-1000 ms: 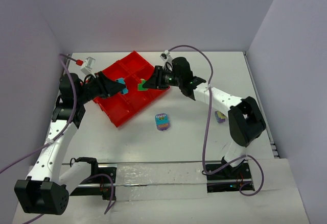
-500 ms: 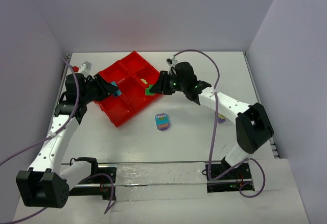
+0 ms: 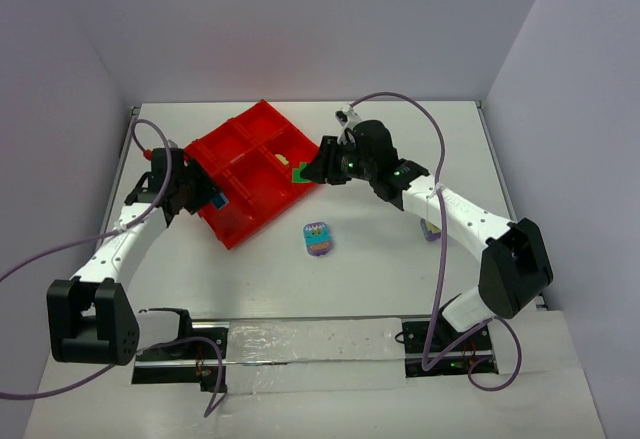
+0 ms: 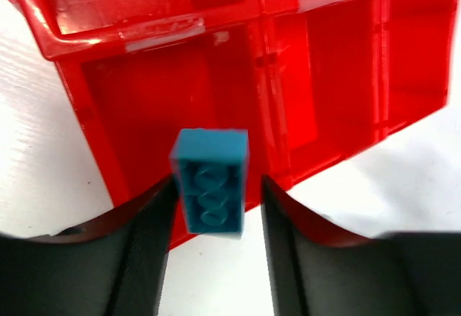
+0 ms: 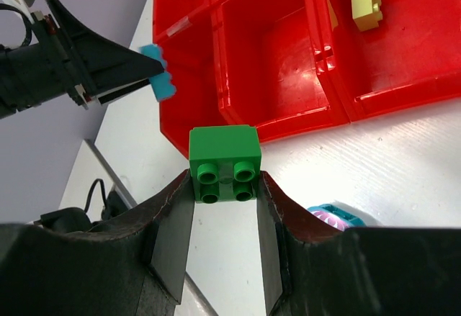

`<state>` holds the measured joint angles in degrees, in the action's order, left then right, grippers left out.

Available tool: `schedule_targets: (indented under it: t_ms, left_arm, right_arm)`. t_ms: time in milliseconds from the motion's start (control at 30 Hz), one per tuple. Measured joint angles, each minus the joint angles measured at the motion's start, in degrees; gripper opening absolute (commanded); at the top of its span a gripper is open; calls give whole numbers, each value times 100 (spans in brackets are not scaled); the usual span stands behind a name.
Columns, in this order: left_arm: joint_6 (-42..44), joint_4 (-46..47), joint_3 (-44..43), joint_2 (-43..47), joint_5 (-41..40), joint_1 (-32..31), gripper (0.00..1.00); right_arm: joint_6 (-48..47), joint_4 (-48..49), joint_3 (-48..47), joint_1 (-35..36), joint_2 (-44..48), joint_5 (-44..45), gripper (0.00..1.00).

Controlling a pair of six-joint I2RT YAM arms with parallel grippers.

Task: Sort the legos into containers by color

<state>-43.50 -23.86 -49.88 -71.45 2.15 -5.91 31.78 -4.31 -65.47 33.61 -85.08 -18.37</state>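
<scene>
My left gripper (image 4: 217,190) hangs over the near-left corner of the red tray (image 4: 144,93), its jaws open. A blue lego (image 4: 211,181) sits between them, against the left finger (image 4: 148,237) and with a gap to the right one. From above, this blue lego (image 3: 218,199) is at the tray's (image 3: 235,139) left edge. My right gripper (image 5: 225,179) is shut on a green lego (image 5: 224,154), just off the tray's right corner (image 3: 300,171). A yellow lego (image 5: 366,3) lies in one compartment.
A multicolour clump of legos (image 3: 318,239) lies on the white table in front of the tray. A small purple and yellow piece (image 3: 432,227) lies under my right arm. Grey walls close in both sides and the back.
My left gripper has drawn back from over the tray toward its left edge and opened its jaws around the blue lego. My right gripper has shifted a little right, still holding the green lego.
</scene>
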Motion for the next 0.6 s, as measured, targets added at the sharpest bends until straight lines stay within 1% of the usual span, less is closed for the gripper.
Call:
schedule_targets:
  t_ms: [33, 100, 200, 367, 400, 467, 533, 600]
  left_arm:
    - [-33, -2, 11, -25, -27, 1, 92]
    - [-65, 1, 12, -70, -65, 0, 96]
    - [-69, -8, 12, -85, -90, -3, 96]
    - [65, -81, -57, 103, 6, -82, 83]
    - [124, -65, -68, 224, 147, -98, 81]
    - [239, 62, -82, 515, 612, -122, 82]
    - [340, 378, -75, 795, 1313, -132, 87]
    - [359, 951, 8, 984, 2210, -154, 91]
  right_arm:
    - [-7, -18, 0, 0, 0, 0, 0]
    - [-17, -49, 0, 0, 0, 0, 0]
    - [-17, -91, 0, 0, 0, -4, 0]
    - [-17, -79, 0, -1, 0, -192, 0]
    - [-17, -60, 3, -2, 0, -286, 0]
    - [-15, 57, 26, 0, 0, -504, 0]
    - [-6, 266, 66, -2, 0, -828, 0]
    - [56, 579, 152, -2, 14, -1218, 0]
